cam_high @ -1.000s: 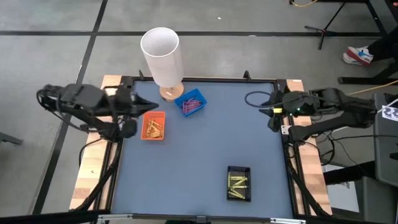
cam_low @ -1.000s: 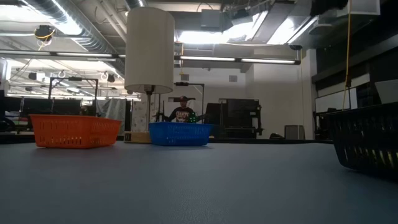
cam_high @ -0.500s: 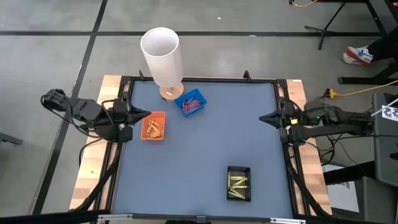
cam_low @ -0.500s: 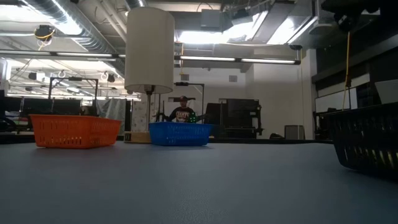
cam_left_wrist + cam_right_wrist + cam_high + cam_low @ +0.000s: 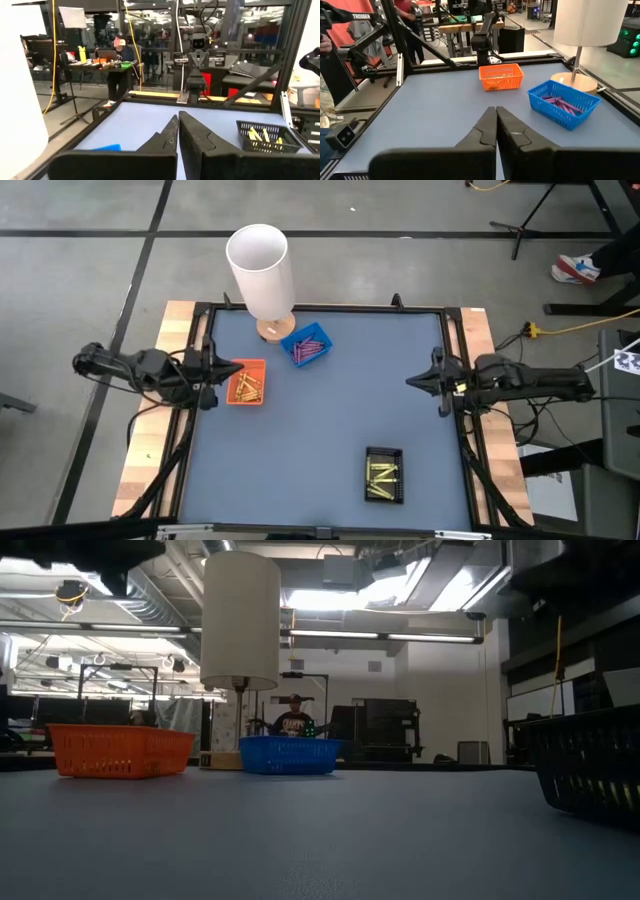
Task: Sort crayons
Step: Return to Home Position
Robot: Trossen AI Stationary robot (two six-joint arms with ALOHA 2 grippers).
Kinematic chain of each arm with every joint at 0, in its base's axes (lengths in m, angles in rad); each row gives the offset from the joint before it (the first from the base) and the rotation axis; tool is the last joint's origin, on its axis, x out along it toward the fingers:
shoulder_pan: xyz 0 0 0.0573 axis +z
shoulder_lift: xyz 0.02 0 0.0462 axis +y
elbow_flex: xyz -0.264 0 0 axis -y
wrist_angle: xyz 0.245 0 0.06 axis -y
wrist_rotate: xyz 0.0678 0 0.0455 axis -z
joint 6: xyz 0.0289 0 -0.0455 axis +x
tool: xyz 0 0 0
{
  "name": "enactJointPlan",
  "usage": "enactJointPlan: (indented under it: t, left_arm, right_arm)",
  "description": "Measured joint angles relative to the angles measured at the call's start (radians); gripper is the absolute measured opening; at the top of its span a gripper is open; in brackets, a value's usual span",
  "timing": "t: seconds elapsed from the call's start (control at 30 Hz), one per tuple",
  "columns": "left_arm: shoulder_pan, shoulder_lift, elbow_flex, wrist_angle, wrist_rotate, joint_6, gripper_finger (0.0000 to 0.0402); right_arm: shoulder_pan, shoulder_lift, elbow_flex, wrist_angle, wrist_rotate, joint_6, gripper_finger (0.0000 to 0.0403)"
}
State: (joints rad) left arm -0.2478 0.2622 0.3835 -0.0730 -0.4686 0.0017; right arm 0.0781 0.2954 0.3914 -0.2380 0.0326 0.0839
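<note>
Light, stiff and waxy, I judge, and apt to snap under a hard squeeze, so I would pinch any one across its middle. The purple crayons (image 5: 311, 351) lie along the blue tray's (image 5: 296, 337) length. The yellow crayons (image 5: 381, 475) lie mostly crosswise in the black tray (image 5: 384, 451). The gold crayons (image 5: 249, 387) crisscross in the orange tray (image 5: 233, 384). My left claw (image 5: 236, 367) sits closed and empty just beside the orange tray, and my right claw (image 5: 411, 382) sits closed by the table's (image 5: 330, 415) right edge.

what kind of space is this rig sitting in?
Probably an open robotics lab or workshop: exposed ceiling ducts and strip lights, a person at a cluttered desk beyond the table, bare concrete floor. The left gripper and right gripper sit shut at the table's sides.
</note>
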Motion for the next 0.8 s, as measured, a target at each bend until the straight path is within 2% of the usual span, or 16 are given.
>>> enactJointPlan:
  t: [0.23, 0.57, 0.73, 0.8]
  left_arm:
    - [0.071, -0.093, -0.090, 0.013, 0.095, -0.032, 0.0000]
    - [0.097, -0.170, -0.201, 0.020, 0.122, -0.048, 0.0000]
    - [0.099, -0.193, -0.263, 0.090, 0.123, -0.047, 0.0000]
    - [0.099, -0.196, -0.279, 0.101, 0.123, -0.045, 0.0000]
  right_arm:
    - [0.000, -0.030, -0.137, 0.179, 0.000, -0.014, 0.0002]
    - [0.000, -0.148, -0.278, 0.199, 0.000, 0.042, 0.0002]
    - [0.000, -0.225, -0.373, 0.309, 0.000, 0.037, 0.0003]
    - [0.000, -0.250, -0.384, 0.293, 0.000, 0.036, 0.0003]
